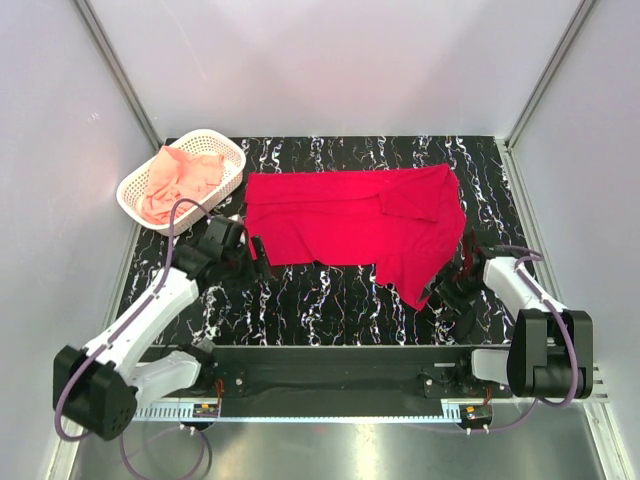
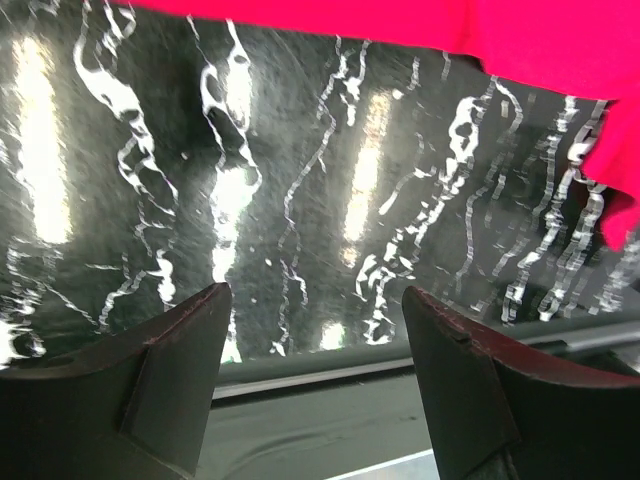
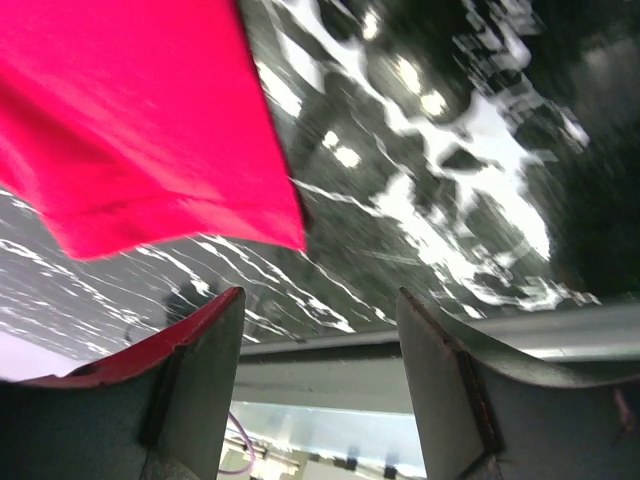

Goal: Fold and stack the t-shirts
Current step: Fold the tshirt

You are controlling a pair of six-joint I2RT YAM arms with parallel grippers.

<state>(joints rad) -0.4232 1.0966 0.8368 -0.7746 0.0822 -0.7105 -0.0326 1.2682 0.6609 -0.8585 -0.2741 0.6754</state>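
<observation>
The crimson red t-shirt (image 1: pixel 350 225) lies spread across the black marbled table, with one corner hanging toward the near right (image 1: pixel 413 292). The salmon-pink t-shirt (image 1: pixel 182 178) is crumpled inside the white basket. My left gripper (image 1: pixel 257 254) sits by the red shirt's near left corner. It is open, with only table between its fingers (image 2: pixel 315 290), and the red shirt's hem (image 2: pixel 420 25) runs along the top of the left wrist view. My right gripper (image 1: pixel 448 290) is open beside the near right corner. That red corner (image 3: pixel 150 130) lies just ahead of it (image 3: pixel 320 292), untouched.
The white lattice basket (image 1: pixel 228 150) stands at the far left corner of the table. The table's near edge rail (image 1: pixel 330 355) runs just behind both grippers. Grey walls close in the left, the right and the back.
</observation>
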